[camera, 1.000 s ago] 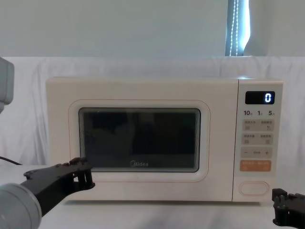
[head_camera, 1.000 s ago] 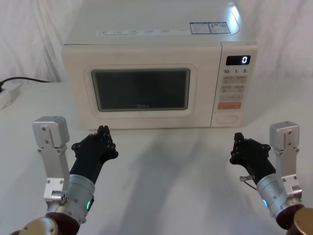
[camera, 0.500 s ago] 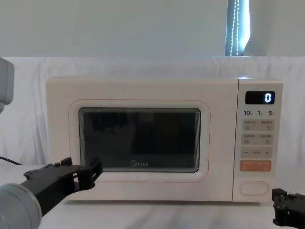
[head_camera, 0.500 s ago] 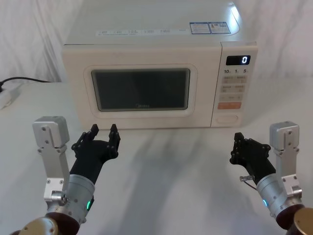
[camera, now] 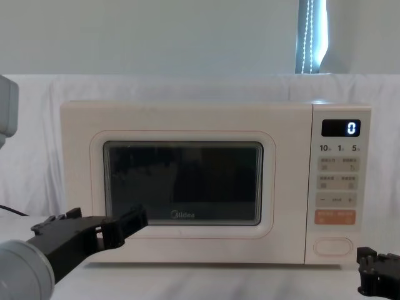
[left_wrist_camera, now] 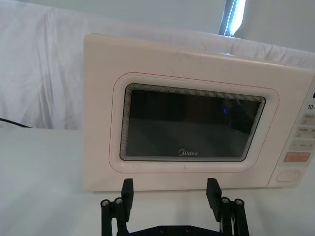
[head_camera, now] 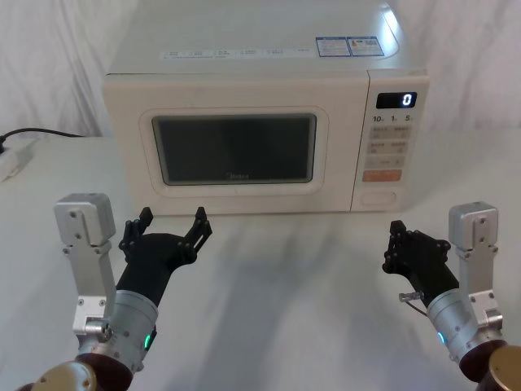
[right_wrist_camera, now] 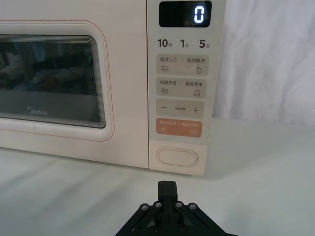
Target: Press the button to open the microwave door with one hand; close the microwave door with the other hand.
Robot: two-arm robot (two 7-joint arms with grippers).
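Since a second ago the left gripper (head_camera: 168,223) has spread its fingers wide, empty, low before the shut cream microwave door (head_camera: 236,150). Right gripper (head_camera: 396,242) hangs pinched closed, empty, the button (right_wrist_camera: 177,157) just beyond it.

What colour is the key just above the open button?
Orange, clearest in the right wrist view; button cream.

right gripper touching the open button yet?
No. In the right wrist view the right gripper sits shut, short of the button, with bare table between them.
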